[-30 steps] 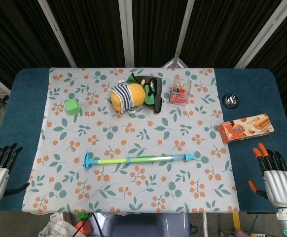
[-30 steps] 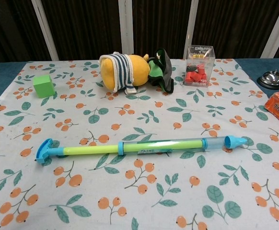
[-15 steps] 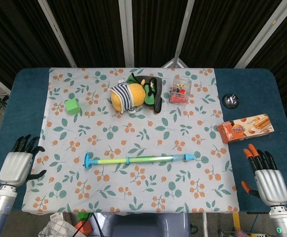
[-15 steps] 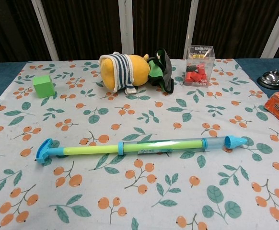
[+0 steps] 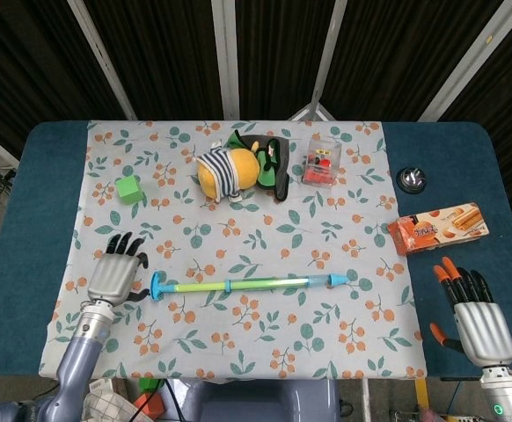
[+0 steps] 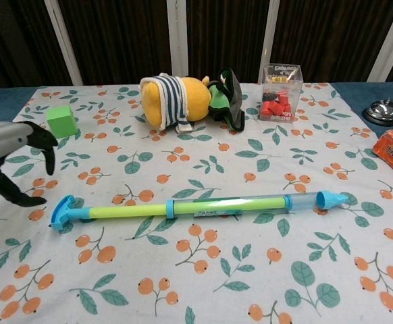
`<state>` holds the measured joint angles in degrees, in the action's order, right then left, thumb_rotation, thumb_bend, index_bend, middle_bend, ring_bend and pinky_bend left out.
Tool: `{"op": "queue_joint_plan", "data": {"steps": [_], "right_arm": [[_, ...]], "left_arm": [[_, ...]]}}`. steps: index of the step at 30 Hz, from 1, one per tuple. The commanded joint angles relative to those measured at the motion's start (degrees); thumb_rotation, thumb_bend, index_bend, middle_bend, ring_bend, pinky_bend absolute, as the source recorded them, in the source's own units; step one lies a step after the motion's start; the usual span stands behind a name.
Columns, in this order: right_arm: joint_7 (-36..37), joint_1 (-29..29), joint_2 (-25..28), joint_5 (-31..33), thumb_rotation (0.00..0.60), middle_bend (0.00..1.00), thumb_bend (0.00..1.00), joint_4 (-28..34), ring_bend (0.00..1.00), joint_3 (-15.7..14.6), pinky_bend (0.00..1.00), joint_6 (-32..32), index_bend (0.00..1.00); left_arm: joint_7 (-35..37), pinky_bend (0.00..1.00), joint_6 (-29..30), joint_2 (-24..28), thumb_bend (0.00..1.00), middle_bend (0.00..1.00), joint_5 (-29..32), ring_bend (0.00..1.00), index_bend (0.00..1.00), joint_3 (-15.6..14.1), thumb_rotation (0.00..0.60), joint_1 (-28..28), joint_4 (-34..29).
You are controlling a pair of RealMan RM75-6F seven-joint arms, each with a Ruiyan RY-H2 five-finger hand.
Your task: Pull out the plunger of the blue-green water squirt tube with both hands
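The blue-green water squirt tube (image 5: 243,285) lies crosswise on the floral tablecloth (image 5: 238,343), its T-shaped plunger handle (image 5: 156,287) just beside the left hand (image 5: 117,272), which hovers with fingers spread, holding nothing. The right hand (image 5: 476,312) sits well apart from the pointed nozzle (image 5: 339,280), fingers apart and empty. Behind, a clear plastic box (image 6: 279,84) holds small red pieces
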<state>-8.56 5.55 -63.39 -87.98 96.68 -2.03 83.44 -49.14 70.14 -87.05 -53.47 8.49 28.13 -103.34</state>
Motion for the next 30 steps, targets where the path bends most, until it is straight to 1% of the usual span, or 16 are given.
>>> {"op": "queue_joint_plan", "data": {"steps": [1, 3, 6, 14, 23, 30], "right_arm": [[0.2, 0.0, 0.1, 0.0, 0.6, 0.0, 0.31, 0.1, 0.0, 0.1, 0.0, -0.1, 0.0], [0.3, -0.1, 0.2, -0.1, 0.6, 0.0, 0.31, 0.2, 0.0, 0.1, 0.0, -0.2, 0.0], [0.5, -0.1, 0.3, -0.2, 0.6, 0.0, 0.31, 0.3, 0.0, 0.1, 0.0, -0.4, 0.0], [1.0, -0.2, 0.6, -0.2, 0.6, 0.0, 0.31, 0.6, 0.0, 0.2, 0.0, -0.7, 0.0], [1.3, -0.3, 0.8, -0.4, 0.6, 0.0, 0.31, 0.8, 0.0, 0.4, 0.0, -1.0, 0.0], [1.5, -0.4, 0.8, -0.7, 0.6, 0.0, 0.31, 0.9, 0.0, 0.4, 0.0, -1.1, 0.0]], "left_arm": [[-3.6, 0.0, 1.1, -3.4, 0.3, 0.13, 2.5, 0.0, 0.44, 0.1, 0.6, 2.1, 0.6], [-4.6, 0.0, 1.6, -4.3, 0.3, 0.13, 2.9, 0.0, 0.45, -0.2, 0.6, 2.4, 1.0], [-5.5, 0.0, 1.9, -5.7, 0.33, 0.14, 3.7, 0.0, 0.45, -0.5, 0.6, 2.9, 1.7], [-7.0, 0.0, 2.4, -9.6, 0.36, 0.14, 7.0, 0.0, 0.47, -0.5, 0.6, 4.2, 4.4], [-7.2, 0.0, 2.5, -11.2, 0.41, 0.14, 8.1, 0.0, 0.49, -0.7, 0.6, 5.3, 5.8], [-6.9, 0.0, 2.8, -11.4, 0.42, 0.14, 8.5, 0.0, 0.49, -1.1, 0.6, 5.8, 5.9]]}}
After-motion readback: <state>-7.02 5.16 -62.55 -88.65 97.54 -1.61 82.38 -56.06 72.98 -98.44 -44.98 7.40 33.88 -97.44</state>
